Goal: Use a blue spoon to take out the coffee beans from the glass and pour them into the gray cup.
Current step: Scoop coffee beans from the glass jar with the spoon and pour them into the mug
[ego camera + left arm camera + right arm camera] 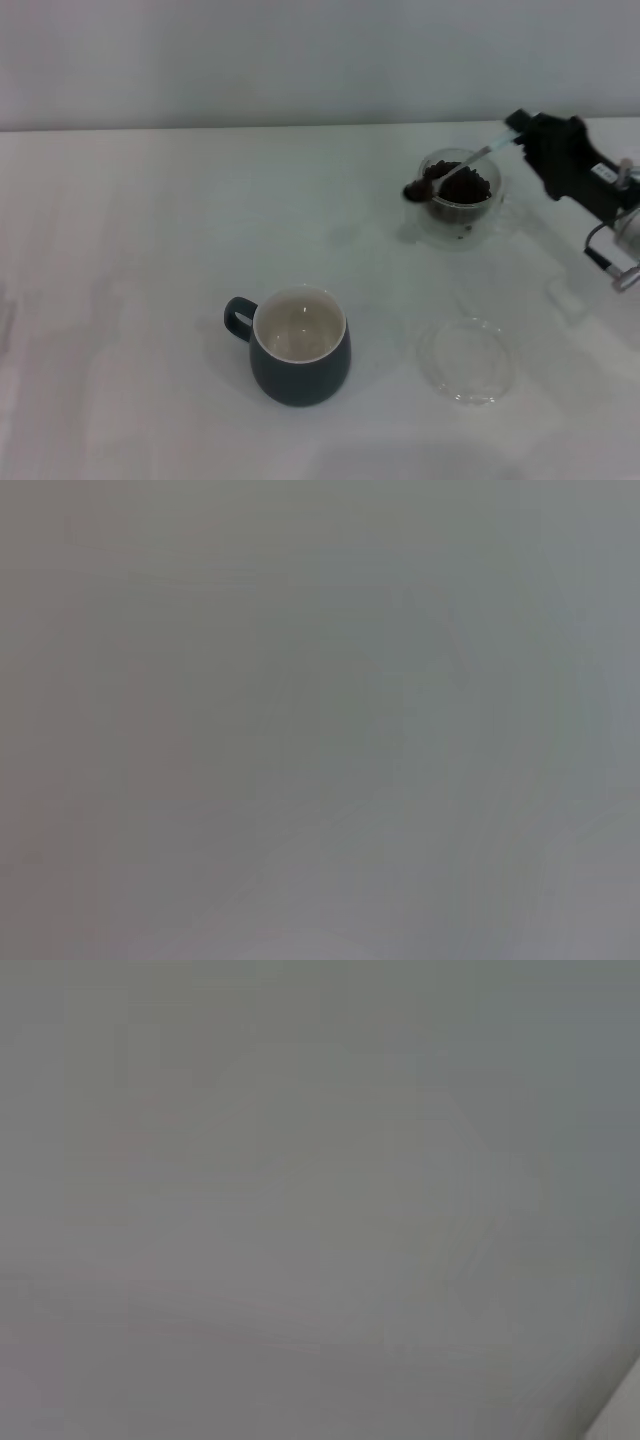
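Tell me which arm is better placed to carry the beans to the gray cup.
The right. Its claw holds the blue spoon, loaded with coffee beans, at the glass. The left arm is out of view.

R wrist view: nothing but a flat gray blur, no object, edge or gripper to make out. Tone is a bit darker toward 9 o'clock and slightly bluer toward 3 o'clock. A thin paler sliver cuts across the corner at approx 4-5 o'clock; can't tell what it is. No spoon, beans, glass or cup identifiable here. Own fingers don't show, so their state can't be read.
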You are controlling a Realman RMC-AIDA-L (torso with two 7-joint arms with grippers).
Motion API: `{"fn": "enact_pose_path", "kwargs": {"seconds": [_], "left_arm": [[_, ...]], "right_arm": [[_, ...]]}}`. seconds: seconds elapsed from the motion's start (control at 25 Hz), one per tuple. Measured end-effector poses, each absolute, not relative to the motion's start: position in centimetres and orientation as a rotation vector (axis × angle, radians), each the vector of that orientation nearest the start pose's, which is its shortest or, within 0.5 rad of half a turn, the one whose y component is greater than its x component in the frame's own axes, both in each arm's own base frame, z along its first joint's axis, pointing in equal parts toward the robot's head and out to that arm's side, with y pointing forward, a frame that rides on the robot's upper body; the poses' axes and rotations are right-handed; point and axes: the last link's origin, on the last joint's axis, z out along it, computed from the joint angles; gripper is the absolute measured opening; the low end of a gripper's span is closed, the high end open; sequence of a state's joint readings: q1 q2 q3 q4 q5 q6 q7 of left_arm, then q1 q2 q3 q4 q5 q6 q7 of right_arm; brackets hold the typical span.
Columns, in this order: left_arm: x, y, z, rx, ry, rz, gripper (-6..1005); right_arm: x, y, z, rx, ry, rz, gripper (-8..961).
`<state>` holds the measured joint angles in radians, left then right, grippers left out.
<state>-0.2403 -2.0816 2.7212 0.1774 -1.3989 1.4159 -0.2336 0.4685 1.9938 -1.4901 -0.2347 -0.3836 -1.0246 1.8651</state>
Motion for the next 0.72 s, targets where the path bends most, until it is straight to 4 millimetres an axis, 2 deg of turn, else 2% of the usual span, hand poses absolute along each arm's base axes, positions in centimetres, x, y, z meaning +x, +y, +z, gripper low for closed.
{"fn": "enact_pose_path", "kwargs": {"seconds": [0.48, 0.72], "left_arm": [[-36.0, 26.0, -0.1, -1.375, -0.640, -0.808, 744], [-35.8, 25.9, -0.4, -1.391, -0.644, -0.811, 744]], "right_arm": [[26.7, 34.7, -3.7, -1.768, 1.839, 1.455, 147], [25.3, 34.2, -4.9, -1.909, 1.772, 1.408, 147]]}}
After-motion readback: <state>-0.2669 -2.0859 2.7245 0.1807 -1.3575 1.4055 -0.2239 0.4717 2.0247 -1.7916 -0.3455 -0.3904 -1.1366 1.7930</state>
